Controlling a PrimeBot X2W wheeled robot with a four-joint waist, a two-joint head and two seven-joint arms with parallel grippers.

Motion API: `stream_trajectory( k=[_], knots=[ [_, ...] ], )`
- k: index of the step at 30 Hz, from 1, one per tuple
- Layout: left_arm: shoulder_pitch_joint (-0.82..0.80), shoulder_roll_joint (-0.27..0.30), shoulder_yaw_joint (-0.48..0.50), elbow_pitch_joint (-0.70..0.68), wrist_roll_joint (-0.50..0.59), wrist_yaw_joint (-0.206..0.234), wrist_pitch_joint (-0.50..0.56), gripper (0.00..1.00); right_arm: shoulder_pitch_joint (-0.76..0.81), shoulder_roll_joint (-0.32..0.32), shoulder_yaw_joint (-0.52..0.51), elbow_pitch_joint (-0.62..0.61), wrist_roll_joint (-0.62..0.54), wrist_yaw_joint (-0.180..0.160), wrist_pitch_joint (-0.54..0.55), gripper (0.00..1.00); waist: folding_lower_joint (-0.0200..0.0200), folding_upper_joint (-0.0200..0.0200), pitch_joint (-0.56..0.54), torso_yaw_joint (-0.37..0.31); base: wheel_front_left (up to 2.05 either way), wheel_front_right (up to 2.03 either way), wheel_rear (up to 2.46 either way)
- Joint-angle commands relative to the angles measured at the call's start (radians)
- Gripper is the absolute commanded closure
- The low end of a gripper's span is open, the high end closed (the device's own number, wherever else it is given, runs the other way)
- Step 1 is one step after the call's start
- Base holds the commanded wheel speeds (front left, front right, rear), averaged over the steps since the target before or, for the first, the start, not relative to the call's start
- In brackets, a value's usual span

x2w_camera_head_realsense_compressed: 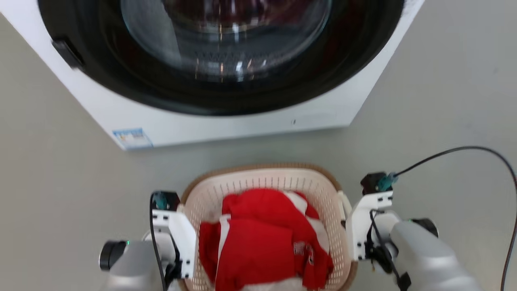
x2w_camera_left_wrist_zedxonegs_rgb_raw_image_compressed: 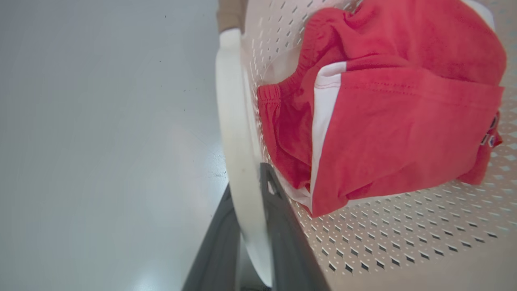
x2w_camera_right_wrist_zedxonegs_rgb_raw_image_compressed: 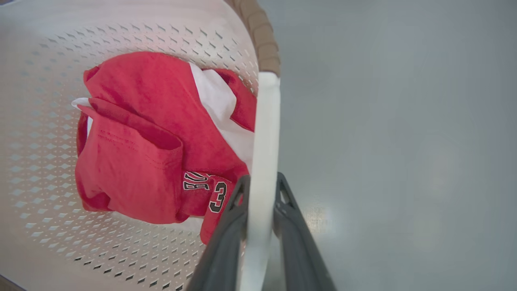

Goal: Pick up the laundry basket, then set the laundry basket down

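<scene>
- Your left gripper [x2w_camera_left_wrist_zedxonegs_rgb_raw_image_compressed: 248, 194] has its dark fingers [x2w_camera_left_wrist_zedxonegs_rgb_raw_image_compressed: 278, 226] closed tight on a white side handle [x2w_camera_left_wrist_zedxonegs_rgb_raw_image_compressed: 232, 121]. The right gripper [x2w_camera_right_wrist_zedxonegs_rgb_raw_image_compressed: 261, 182] is clamped the same way on the other handle [x2w_camera_right_wrist_zedxonegs_rgb_raw_image_compressed: 266, 121].
- The small cream perforated plastic laundry basket with a brown woven rim [x2w_camera_head_realsense_compressed: 258, 167] sits between your arms. I can't tell if it's off the grey floor [x2w_camera_head_realsense_compressed: 444, 101].
- Move both wrists level and together, so the red-and-white clothes [x2w_camera_head_realsense_compressed: 262, 238] don't slide.
- The white front-load washing machine [x2w_camera_head_realsense_compressed: 226, 125] is just beyond, so don't swing forward.

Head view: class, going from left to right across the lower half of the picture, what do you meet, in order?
In order: left hand → laundry basket holding red-and-white clothing → right hand → black cable.
</scene>
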Motion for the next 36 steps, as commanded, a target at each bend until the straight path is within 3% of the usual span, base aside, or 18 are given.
stream_trajectory(
  k=[1,11,36],
  knots=[
    [0.018,0.025,0.007,-0.016,-0.006,-0.012,0.006,1.00,0.033,0.019,0.039,-0.028,0.015,0.007,0.016,1.00,0.0000,0.0000,-0.141,-0.030,0.00,0.00,0.00],
    [0.126,0.016,-0.031,-0.016,-0.013,-0.021,0.084,1.00,0.131,0.014,0.123,-0.033,0.109,0.007,0.077,1.00,0.0000,0.0000,-0.329,-0.018,0.00,0.00,0.00],
    [0.177,0.009,-0.126,-0.058,-0.097,-0.043,0.156,1.00,0.134,-0.001,0.216,-0.034,0.220,0.007,0.120,1.00,0.0000,0.0000,-0.399,0.006,0.00,0.00,0.00]
  ],
)
